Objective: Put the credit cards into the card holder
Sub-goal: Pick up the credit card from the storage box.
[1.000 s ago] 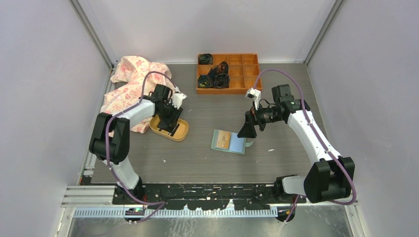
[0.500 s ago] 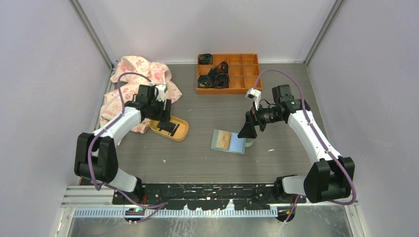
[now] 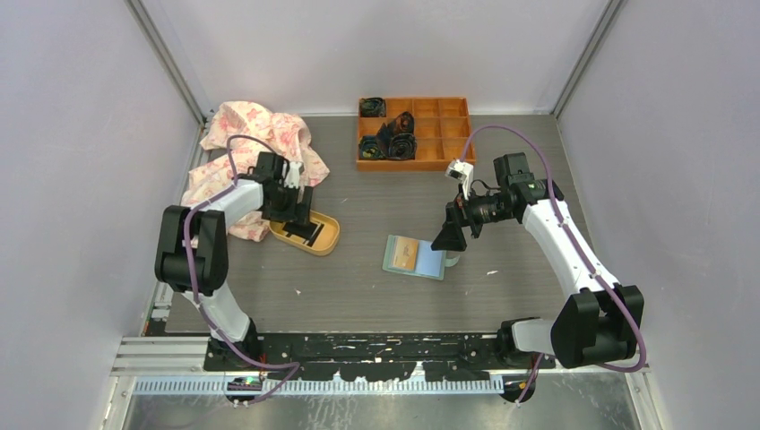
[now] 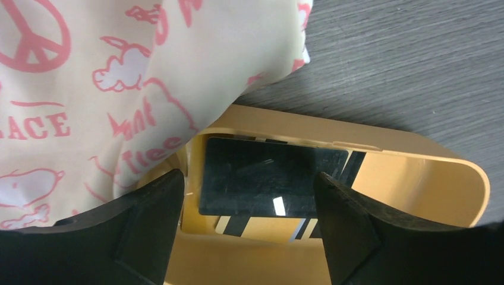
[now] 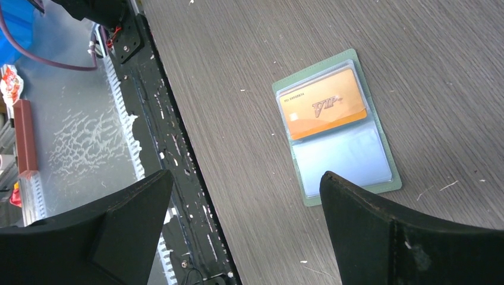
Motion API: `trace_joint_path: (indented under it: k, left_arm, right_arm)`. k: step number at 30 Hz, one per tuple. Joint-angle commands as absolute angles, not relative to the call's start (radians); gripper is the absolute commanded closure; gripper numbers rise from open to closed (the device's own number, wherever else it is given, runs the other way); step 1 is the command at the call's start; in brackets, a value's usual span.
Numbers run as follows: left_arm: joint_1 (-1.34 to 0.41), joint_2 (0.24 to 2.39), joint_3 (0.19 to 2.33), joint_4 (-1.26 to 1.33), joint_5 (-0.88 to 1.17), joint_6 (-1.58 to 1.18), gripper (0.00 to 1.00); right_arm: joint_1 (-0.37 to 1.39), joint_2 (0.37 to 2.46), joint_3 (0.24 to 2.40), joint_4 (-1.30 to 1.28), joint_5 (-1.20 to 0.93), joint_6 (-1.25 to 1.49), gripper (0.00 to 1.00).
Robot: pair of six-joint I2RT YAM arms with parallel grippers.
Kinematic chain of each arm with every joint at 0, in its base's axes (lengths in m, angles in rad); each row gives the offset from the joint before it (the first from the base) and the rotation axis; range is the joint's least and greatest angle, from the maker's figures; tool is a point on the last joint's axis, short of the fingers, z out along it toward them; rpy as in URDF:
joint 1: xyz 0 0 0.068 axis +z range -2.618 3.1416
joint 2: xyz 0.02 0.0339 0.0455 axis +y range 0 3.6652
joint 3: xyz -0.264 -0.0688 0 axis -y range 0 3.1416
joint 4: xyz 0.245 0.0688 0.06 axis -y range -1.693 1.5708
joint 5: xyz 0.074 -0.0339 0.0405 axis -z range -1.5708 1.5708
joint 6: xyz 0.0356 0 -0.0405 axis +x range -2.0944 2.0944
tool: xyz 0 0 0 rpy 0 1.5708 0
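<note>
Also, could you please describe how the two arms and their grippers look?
Both the left arm and right arm have white links with black joints and bases, and a purple cable loops along each. The left gripper and right gripper have matte black, wedge-shaped fingers.

The orange card in the card holder reads "VIP" in slanted script; the small line at its eleven o'clock corner is too fine to read. The cream cloth, at ten o'clock on the desk, shows a pink peace sign and the letters "ACE".
</note>
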State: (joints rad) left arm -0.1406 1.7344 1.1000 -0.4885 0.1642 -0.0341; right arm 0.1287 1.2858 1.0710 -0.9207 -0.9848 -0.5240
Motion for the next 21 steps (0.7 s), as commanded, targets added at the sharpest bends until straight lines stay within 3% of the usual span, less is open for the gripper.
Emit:
trace_joint_path:
  k: [1, 6, 21]
  left_arm:
    - [-0.165, 1.755, 1.115, -0.461, 0.088, -0.018, 0.18]
    - [-0.195, 1.797, 1.127, -0.498, 0.103, -0.025, 0.18]
    - [-0.205, 1.691, 1.050, -0.544, 0.383, -0.162, 0.39]
  right_arm:
    - [0.127, 1.290, 1.117, -0.943, -1.020, -0.554, 0.00]
    - [0.127, 1.291, 1.118, -0.950, -1.020, -0.563, 0.00]
    - [0.127, 1.295, 1.116, -0.949, -1.026, -0.559, 0.00]
